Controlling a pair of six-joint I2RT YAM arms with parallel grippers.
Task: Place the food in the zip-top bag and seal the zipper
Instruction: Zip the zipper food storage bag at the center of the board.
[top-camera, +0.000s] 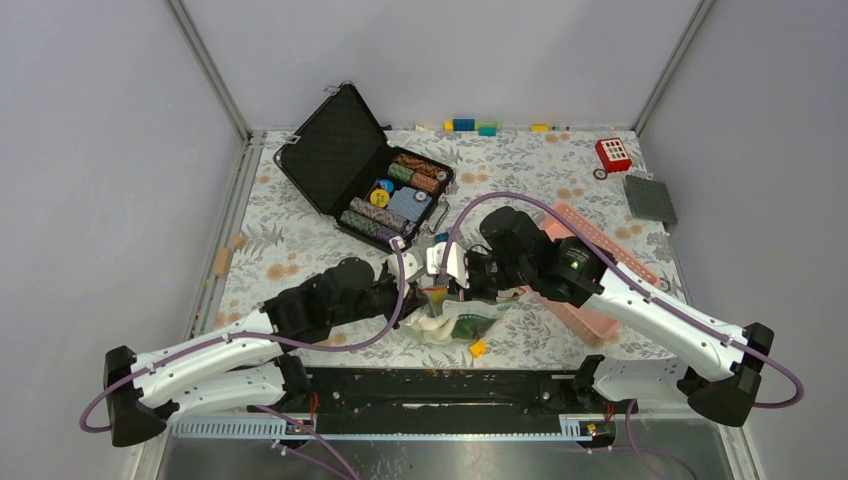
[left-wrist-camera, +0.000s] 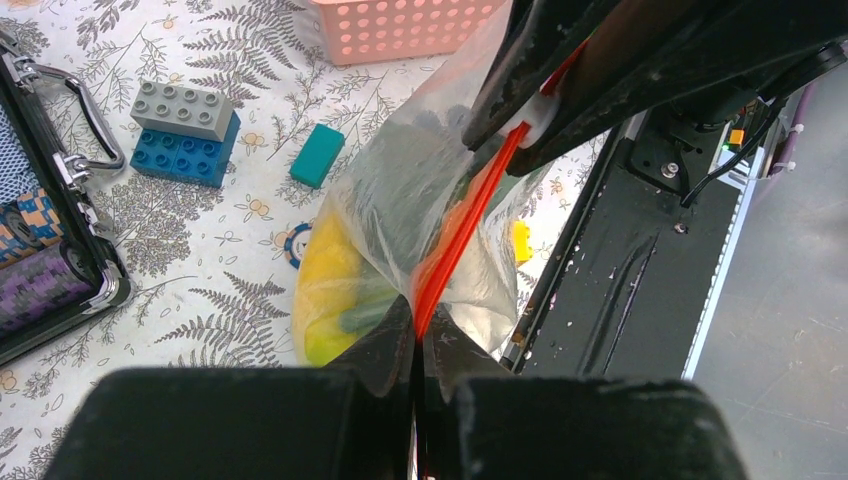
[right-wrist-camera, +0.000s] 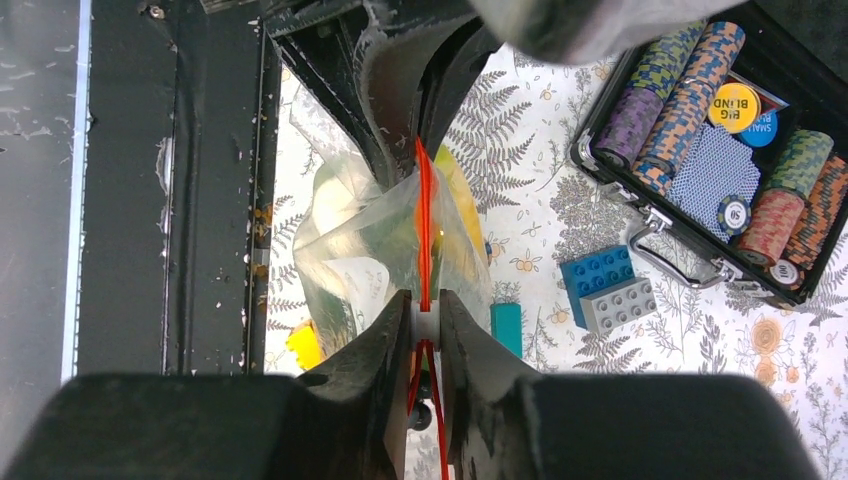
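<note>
Left wrist view: left gripper (left-wrist-camera: 414, 345) fingers pressed together on one end of the zipper (left-wrist-camera: 462, 235), with the orange-red strip taut between the two arms. Right wrist view: right gripper (right-wrist-camera: 425, 335) pinches the white slider (right-wrist-camera: 425, 322) farther along the strip. Zip-top bag (left-wrist-camera: 400, 200) droops below the strip over the near half of the table (top-camera: 300, 230), with yellow food (left-wrist-camera: 325, 290) inside. One small yellow piece (top-camera: 478, 348) lies outside, just beside the bag.

"BIG BLIND" on yellow chip (right-wrist-camera: 733, 107), "SMALL" on blue chip (right-wrist-camera: 763, 129)
</note>
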